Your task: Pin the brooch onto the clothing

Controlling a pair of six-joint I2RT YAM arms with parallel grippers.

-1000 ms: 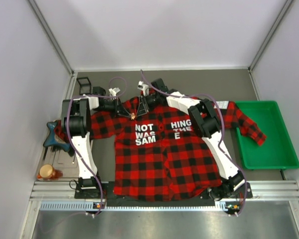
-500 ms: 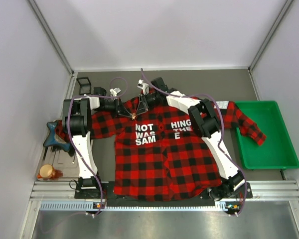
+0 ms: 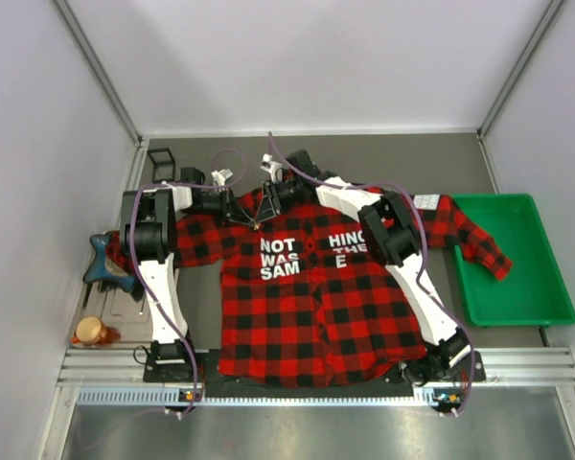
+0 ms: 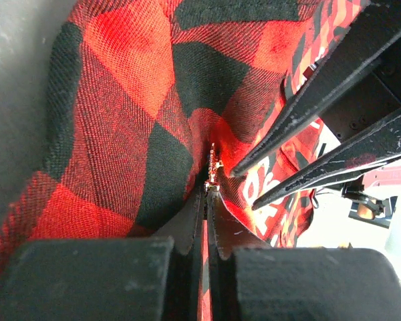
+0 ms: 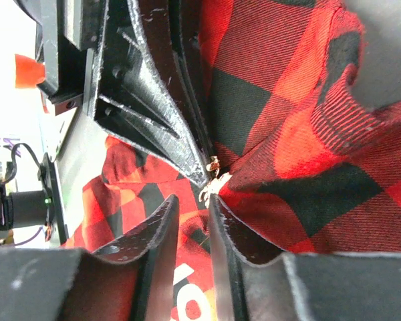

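Left wrist: left gripper (image 4: pixel 207 190) clamped tight on the brooch, shirt (image 4: pixel 113 100) fold right at its tips. Right gripper (image 5: pixel 190 199) narrow gap, just beside brooch. Hold fold taut, drive pin through slowly.

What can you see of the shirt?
Shirt: red-and-black plaid woven cloth, long sleeves, white block lettering on the chest. Lies face up, spread on the table, collar at the far side; one cuff overlaps the green tray. Left fingers pinch the brooch at a raised fold by the collar; right fingers sit open beside it.
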